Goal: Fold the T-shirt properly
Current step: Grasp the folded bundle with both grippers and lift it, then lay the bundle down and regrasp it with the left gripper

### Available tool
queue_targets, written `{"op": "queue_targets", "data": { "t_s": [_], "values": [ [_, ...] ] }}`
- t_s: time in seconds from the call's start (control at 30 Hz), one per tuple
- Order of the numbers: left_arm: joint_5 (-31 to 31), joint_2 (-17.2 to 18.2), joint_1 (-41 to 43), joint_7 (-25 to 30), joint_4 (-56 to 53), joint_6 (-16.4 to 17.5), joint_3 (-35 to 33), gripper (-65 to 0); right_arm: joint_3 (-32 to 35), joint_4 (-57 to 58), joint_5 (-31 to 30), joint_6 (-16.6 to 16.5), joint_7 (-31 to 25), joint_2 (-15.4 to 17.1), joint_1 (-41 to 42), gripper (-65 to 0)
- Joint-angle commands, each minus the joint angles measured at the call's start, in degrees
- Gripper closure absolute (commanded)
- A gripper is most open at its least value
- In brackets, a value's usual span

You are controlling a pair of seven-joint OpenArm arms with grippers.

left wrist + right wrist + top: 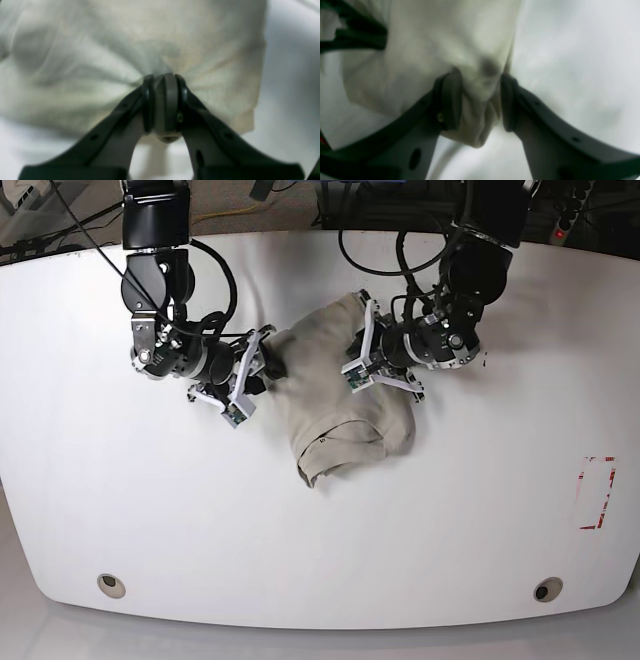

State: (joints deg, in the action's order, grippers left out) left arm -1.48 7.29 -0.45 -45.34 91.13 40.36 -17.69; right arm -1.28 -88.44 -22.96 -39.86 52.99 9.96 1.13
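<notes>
On the left side of the base view, the right gripper (262, 360) is pinching a thick bunch of the T-shirt (340, 405) at its edge. In the right wrist view the cloth is filling the gap between its fingers (450, 100), so they are sitting partly apart.

In the middle, the T-shirt is held up crumpled over the white table (150, 510), hanging between both arms.

On the right, the left gripper (365, 360) is squeezing a thin bit of cloth, with its fingers (148, 100) pressed almost together.

To do this step well, I think both arms should be lifting evenly and pulling gently apart, so the shirt is spreading flat and not slipping out.

The shirt is looking soft, thin and wrinkly, a plain beige. The table is looking smooth and hard, with rounded corners. The grippers are looking dark, stiff and curved.
</notes>
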Motion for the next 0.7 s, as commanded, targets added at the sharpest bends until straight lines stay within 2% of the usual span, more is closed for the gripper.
{"op": "queue_targets", "data": {
  "t_s": [0.0,0.17,0.27,0.37,0.43,0.5,0.57,0.67],
  "values": [
    [2.5,2.9,-0.3,-3.0,2.4,-0.4,0.4,-6.0,-0.1,-2.8,-1.2,-0.1,-0.8,-0.3,0.0,-23.1],
    [2.7,6.0,-0.2,-3.3,9.1,-0.4,0.4,-6.1,-0.2,-5.6,-0.9,-0.1,1.5,-4.5,-1.6,-23.1],
    [2.7,6.1,-0.5,-5.8,12.0,-0.4,1.0,-6.1,-0.3,-7.6,-1.3,-0.1,2.7,-4.9,-1.7,-23.1],
    [2.7,5.1,-1.6,-8.1,14.0,-0.4,4.4,-6.3,-0.5,-9.7,-1.3,-0.1,3.8,-4.9,-1.7,-23.1],
    [2.8,1.9,-2.8,-10.0,14.1,-0.4,7.1,-7.9,-0.5,-10.9,-1.3,-0.1,3.8,-4.6,-1.7,-23.1],
    [2.8,-0.7,-3.5,-11.2,14.1,-0.4,9.7,-13.6,-0.6,-11.4,-1.1,-0.1,3.8,-4.2,-1.8,-23.1],
    [2.8,-3.7,-3.9,-11.8,14.1,-0.4,11.3,-26.0,-0.5,-11.3,-1.3,-0.1,3.8,-2.4,-1.7,-23.1],
    [2.8,-6.9,-3.7,-10.2,14.1,-0.4,11.1,-38.8,-0.5,-11.3,-1.3,-0.1,3.8,-1.8,-1.7,-23.1]
  ]
}}
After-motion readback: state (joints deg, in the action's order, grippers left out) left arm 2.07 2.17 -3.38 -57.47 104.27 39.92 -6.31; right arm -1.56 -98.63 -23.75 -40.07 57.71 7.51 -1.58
